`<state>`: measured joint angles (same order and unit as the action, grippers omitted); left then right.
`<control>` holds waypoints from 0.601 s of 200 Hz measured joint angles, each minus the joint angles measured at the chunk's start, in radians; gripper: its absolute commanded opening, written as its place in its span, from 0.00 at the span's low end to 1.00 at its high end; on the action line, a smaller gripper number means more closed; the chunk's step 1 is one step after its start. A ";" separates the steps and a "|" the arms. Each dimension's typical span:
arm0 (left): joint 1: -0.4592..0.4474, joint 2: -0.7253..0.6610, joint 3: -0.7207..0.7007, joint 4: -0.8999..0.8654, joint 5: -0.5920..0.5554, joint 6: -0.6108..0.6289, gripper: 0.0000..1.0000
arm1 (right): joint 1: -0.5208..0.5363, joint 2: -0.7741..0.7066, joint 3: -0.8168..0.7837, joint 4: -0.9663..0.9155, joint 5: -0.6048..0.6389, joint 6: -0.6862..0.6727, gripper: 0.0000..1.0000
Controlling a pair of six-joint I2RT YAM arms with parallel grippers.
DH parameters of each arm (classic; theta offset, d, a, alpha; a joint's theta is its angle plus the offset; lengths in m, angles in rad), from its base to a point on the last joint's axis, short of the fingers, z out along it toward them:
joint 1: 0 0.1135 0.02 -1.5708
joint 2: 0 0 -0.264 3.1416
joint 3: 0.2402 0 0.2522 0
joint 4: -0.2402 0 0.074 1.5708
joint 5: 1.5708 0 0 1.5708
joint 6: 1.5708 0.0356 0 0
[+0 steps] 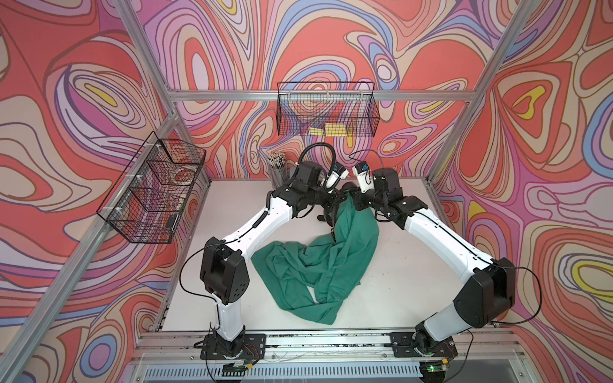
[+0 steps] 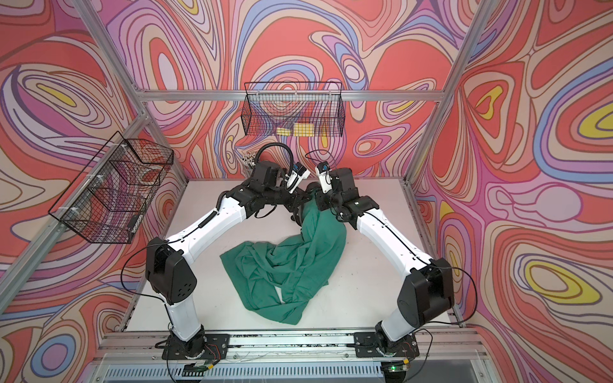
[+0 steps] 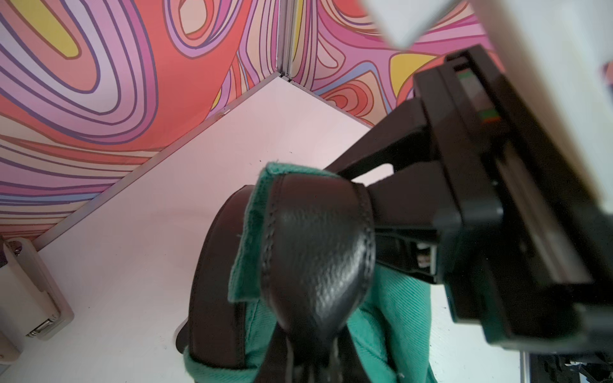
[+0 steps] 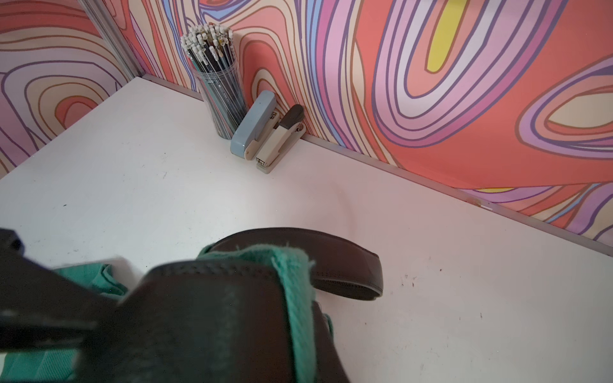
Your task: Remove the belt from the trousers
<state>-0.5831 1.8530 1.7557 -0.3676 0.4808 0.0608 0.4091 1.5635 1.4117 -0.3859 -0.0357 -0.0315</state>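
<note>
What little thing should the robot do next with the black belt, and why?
Probably the left tool should slowly pull the belt away from the green belt loop. It is shut on the belt right beside that loop, and the belt is threaded through it on the trousers, so sliding it out seems next.

Bare tabletop [image 1: 232,202] lies open on either side of the trousers [image 1: 311,265]. Behind the trousers a pencil cup [image 4: 219,83], a blue stapler [image 4: 253,131] and a beige stapler [image 4: 277,146] crowd the back wall — the belt [image 4: 345,262] stands looped before them.
</note>
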 measured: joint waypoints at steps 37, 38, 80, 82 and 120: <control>0.002 -0.007 0.009 -0.049 -0.031 0.003 0.00 | 0.000 0.001 -0.024 0.050 0.006 0.040 0.55; 0.002 -0.008 0.010 -0.050 -0.032 0.003 0.00 | 0.000 0.001 -0.024 0.050 0.007 0.040 0.56; 0.003 -0.074 0.097 -0.106 -0.047 0.025 0.00 | -0.001 0.046 -0.034 0.118 0.014 0.085 0.57; 0.003 -0.079 0.101 -0.107 -0.047 0.026 0.00 | -0.001 0.050 -0.035 0.120 0.014 0.088 0.56; 0.015 -0.243 0.166 -0.108 -0.074 0.051 0.00 | -0.007 0.121 -0.045 0.135 0.010 0.127 0.52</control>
<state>-0.5678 1.6104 1.9217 -0.4751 0.4065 0.1123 0.4019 1.6848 1.3666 -0.2504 -0.0261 0.0952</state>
